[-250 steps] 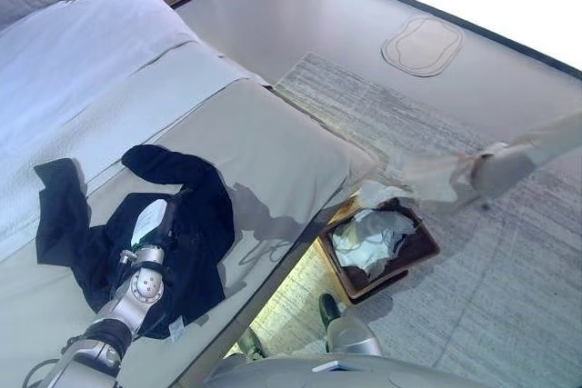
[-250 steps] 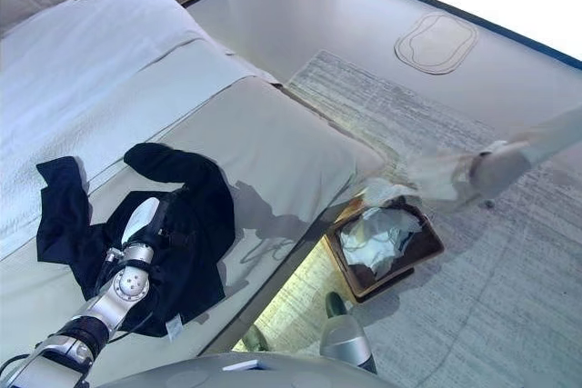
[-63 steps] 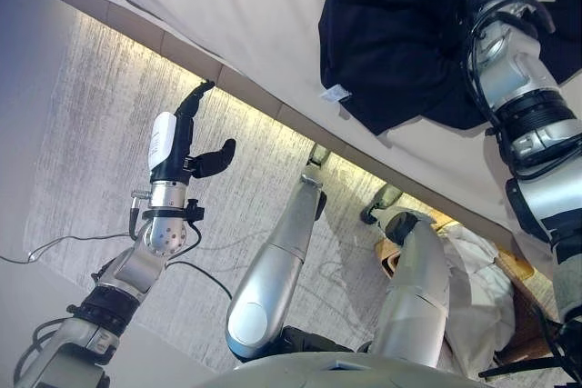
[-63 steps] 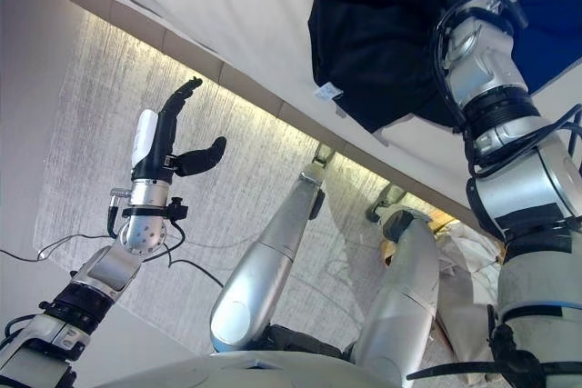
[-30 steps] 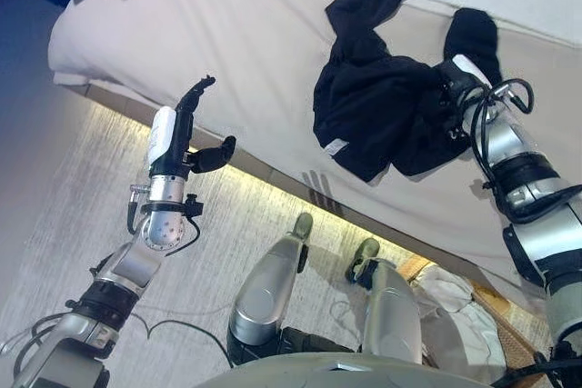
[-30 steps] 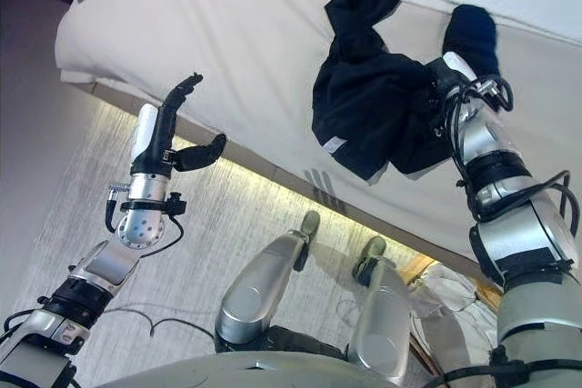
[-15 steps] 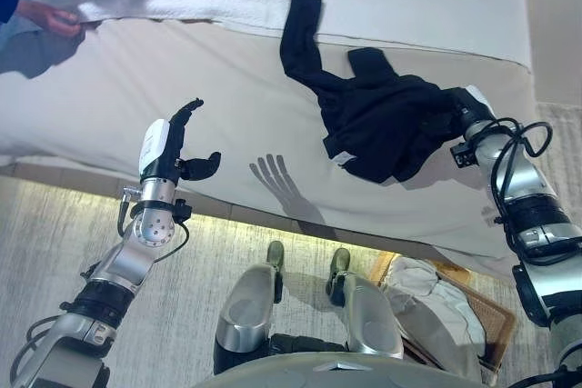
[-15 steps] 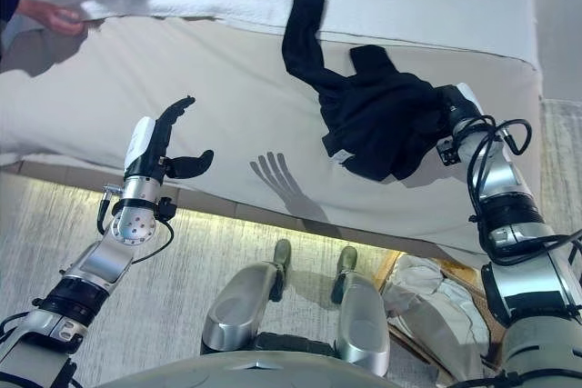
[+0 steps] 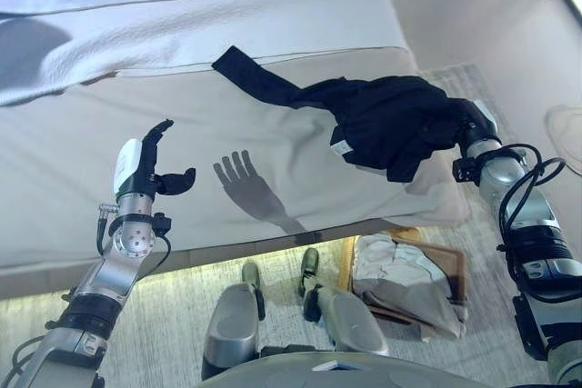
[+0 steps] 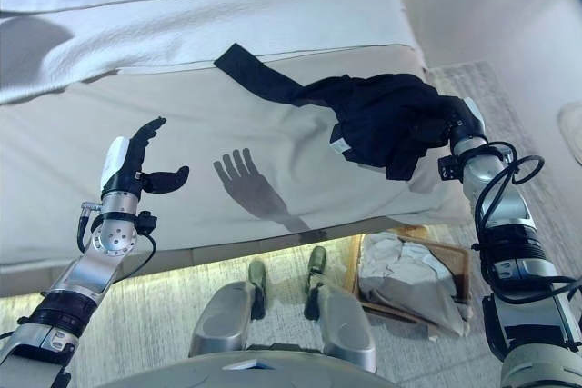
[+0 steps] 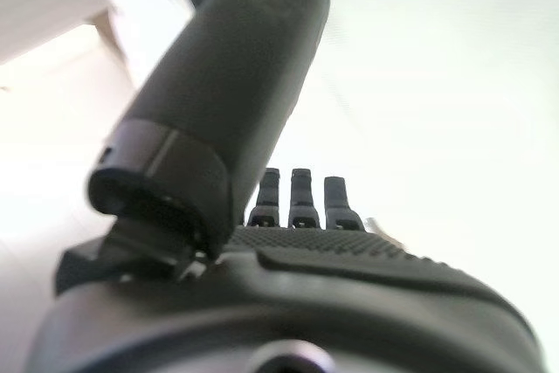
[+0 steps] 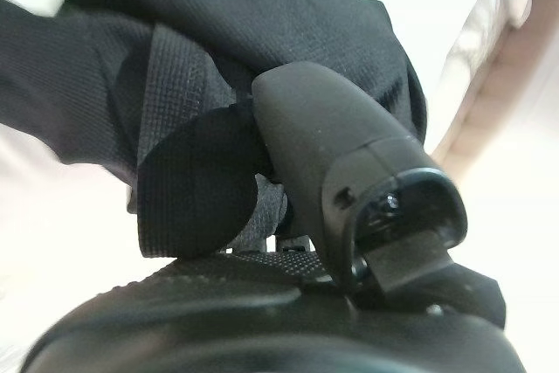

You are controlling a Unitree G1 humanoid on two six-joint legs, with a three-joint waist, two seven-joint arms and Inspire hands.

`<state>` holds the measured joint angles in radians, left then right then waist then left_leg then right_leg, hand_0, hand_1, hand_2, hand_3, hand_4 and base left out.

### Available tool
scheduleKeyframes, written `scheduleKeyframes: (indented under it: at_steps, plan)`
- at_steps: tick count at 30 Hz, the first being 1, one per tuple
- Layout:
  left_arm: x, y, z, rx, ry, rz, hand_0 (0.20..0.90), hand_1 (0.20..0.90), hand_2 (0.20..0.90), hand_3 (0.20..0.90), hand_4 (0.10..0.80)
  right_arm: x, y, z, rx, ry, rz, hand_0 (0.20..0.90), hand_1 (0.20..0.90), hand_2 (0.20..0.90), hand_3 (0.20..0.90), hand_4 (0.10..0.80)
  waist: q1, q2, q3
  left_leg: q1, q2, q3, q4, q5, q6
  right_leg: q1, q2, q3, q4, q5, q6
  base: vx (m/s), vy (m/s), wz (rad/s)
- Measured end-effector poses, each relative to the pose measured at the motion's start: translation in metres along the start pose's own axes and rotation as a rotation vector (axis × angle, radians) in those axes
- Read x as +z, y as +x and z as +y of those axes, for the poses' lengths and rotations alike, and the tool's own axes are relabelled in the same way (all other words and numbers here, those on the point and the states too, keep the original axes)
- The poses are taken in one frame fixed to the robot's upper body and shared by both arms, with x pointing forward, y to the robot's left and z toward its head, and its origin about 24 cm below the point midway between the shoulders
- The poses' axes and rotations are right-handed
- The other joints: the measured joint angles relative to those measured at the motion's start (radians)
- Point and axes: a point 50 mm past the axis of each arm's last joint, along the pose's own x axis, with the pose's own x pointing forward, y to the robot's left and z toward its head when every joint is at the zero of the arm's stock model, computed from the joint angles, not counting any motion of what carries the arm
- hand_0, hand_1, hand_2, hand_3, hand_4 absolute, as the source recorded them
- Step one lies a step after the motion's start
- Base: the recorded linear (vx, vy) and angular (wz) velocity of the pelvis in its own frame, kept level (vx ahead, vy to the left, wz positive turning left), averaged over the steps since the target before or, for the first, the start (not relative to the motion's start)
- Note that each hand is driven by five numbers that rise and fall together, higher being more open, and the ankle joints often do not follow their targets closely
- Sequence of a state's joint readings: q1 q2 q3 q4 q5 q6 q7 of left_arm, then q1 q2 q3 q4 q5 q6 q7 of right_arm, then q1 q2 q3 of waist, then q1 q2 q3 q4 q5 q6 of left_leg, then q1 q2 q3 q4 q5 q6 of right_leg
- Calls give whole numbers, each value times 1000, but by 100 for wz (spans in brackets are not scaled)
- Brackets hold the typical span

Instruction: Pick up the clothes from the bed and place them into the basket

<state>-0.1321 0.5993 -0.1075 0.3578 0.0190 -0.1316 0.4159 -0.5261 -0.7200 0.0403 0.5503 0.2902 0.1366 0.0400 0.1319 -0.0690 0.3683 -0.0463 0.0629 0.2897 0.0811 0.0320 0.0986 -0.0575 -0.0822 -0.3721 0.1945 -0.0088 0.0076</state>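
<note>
A black garment [image 9: 391, 124] hangs bunched from my right hand over the right end of the beige bed [image 9: 182, 115], one sleeve trailing out to the left. My right hand [image 9: 473, 124] is at the garment's right edge. In the right wrist view its thumb [image 12: 332, 155] and fingers are curled round the black cloth [image 12: 218, 50]. My left hand [image 9: 136, 170] is open and empty, raised over the bed's front edge, with its fingers straight in the left wrist view [image 11: 297, 194]. The brown basket [image 9: 460, 265] stands on the floor below the bed's right corner, holding white clothes [image 9: 400, 265].
A white blanket [image 9: 182, 15] covers the far part of the bed. A grey rug [image 9: 455, 79] lies on the floor past the bed's right end. The lit strip under the bed's front edge runs above the floor.
The camera has swung, so the whole picture has shifted. The black garment is now stretched out with its sleeve trailing left, and hangs nearer the bed's right corner above the basket.
</note>
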Motion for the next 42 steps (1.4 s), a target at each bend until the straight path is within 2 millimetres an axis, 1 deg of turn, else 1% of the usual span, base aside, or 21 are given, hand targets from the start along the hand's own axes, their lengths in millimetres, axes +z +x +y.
scheduleKeyframes:
  at_steps: [1,2,3,4,5,6,7,10,12,13,16,18,20,22,24,26,29,32,34,38,42]
  plan:
    - [-2,2,4,23,-13,12,900,900,900,900,800,1,-1,-4,-4,5,-6,300,300,300,200,100,-7,-9,-7,5,-5,16,2,-9,-16,48,-26,7,-26,-8,19,-21,-61,-61]
    - [-1,4,5,34,-20,16,900,900,900,900,800,4,-1,-11,-16,9,-14,300,300,300,200,100,-19,-17,-12,3,-18,19,0,-11,-30,96,-47,23,-83,-9,27,-17,-52,-37]
    - [-1,5,4,36,-32,20,900,900,900,900,800,7,-2,-19,-41,7,-19,300,300,300,200,100,-37,-23,-15,5,-31,21,-6,-8,-50,139,-49,40,-167,-4,35,-14,-45,-12]
    - [-1,5,2,33,-39,25,900,900,900,900,800,8,-3,-25,-57,4,-21,300,300,300,200,100,-55,-21,-17,17,-34,26,-19,3,-61,160,-51,41,-206,12,57,-2,-17,-6]
    - [-2,4,1,31,-40,27,900,900,900,900,800,8,-4,-27,-60,5,-19,300,300,300,200,100,-58,-20,-18,24,-33,27,-28,8,-66,169,-47,41,-218,17,61,2,-14,-9]
    - [-2,3,-1,29,-44,30,900,900,900,900,800,9,-4,-30,-69,5,-19,300,300,300,200,100,-72,-20,-19,42,-30,29,-47,19,-78,180,-39,46,-230,20,57,8,-12,-5]
    - [-2,3,-2,27,-47,31,900,900,900,900,800,9,-4,-32,-72,6,-20,300,300,300,200,100,-78,-19,-20,48,-29,28,-55,20,-83,184,-36,50,-234,20,57,14,-9,-10]
    - [-7,-3,-13,3,-62,62,900,900,900,900,800,15,-7,-45,-123,17,-38,300,300,300,200,100,-103,-5,-51,61,-20,39,-86,30,-101,182,-20,64,-249,19,57,9,-9,-14]
    - [-12,-7,-17,-8,-66,84,900,900,900,900,800,18,-10,-56,-168,34,-53,300,300,300,200,100,-124,5,-62,73,-17,45,-90,32,-102,184,-16,72,-249,20,57,-3,-10,-13]
    - [-15,-10,-19,-13,-66,95,900,900,900,900,800,19,-12,-61,-200,44,-61,300,300,300,200,100,-133,11,-73,74,-16,49,-91,36,-96,184,-14,81,-250,20,56,2,-14,-18]
    - [-24,-14,-22,-18,-59,134,900,900,900,900,800,25,-21,-80,-271,34,-86,300,300,300,200,100,-155,26,-89,88,-16,64,-93,37,-95,191,-9,92,-260,23,53,-11,-19,-17]
    - [-27,-15,-21,-19,-52,146,900,900,900,900,800,25,-27,-89,-308,31,-87,300,300,300,200,100,-168,28,-91,98,-17,66,-97,38,-94,200,-9,95,-266,23,53,-14,-13,-12]
    - [-31,-17,-21,-20,-45,162,900,900,900,900,800,20,-34,-101,-355,70,-82,300,300,300,200,100,-180,28,-91,119,-15,73,-114,38,-94,207,-5,114,-266,23,53,-18,-14,-20]
    - [-33,-17,-21,-21,-42,168,900,900,900,900,800,21,-36,-107,-387,97,-92,300,300,300,200,100,-201,29,-92,123,-16,75,-124,38,-94,207,-2,118,-269,23,53,-14,-12,-14]
    - [-33,-17,-22,-24,-43,168,900,900,900,900,800,20,-38,-110,-414,119,-92,300,300,300,200,100,-221,29,-92,129,-15,76,-129,38,-93,209,-1,123,-272,23,53,-21,-12,-11]
    - [-33,-18,-23,-26,-46,171,900,900,900,900,800,15,-41,-112,-439,127,-79,300,300,300,200,100,-224,29,-92,151,-16,76,-139,38,-93,227,0,140,-282,23,53,-18,-7,-17]
    - [-33,-18,-24,-27,-50,169,900,900,900,900,800,10,-45,-117,-485,150,-69,300,300,300,200,100,-243,37,-97,165,-14,75,-154,38,-93,233,6,143,-284,23,53,-4,-1,-3]
    - [-34,-20,-30,-33,-65,182,900,900,900,900,800,2,-54,-126,-550,167,-52,300,300,300,200,100,-249,47,-103,174,-13,76,-160,38,-93,237,8,146,-284,23,53,0,0,0]
    - [-37,-22,-30,-34,-65,189,900,900,900,900,800,-2,-57,-129,-577,176,-41,300,300,300,200,100,-254,49,-104,177,-13,76,-161,38,-93,238,8,149,-284,23,53,-18,-4,-5]
    - [-38,-22,-31,-38,-64,192,900,900,900,900,800,-3,-58,-128,-558,173,-38,300,300,300,200,100,-273,49,-104,179,-13,83,-162,38,-94,235,8,162,-284,23,53,-16,11,-8]
    - [-40,-22,-34,-64,-54,204,900,900,900,900,800,-5,-55,-123,-453,162,-29,300,300,300,200,100,-280,49,-108,180,-12,101,-162,38,-94,227,9,177,-285,23,53,9,6,-13]
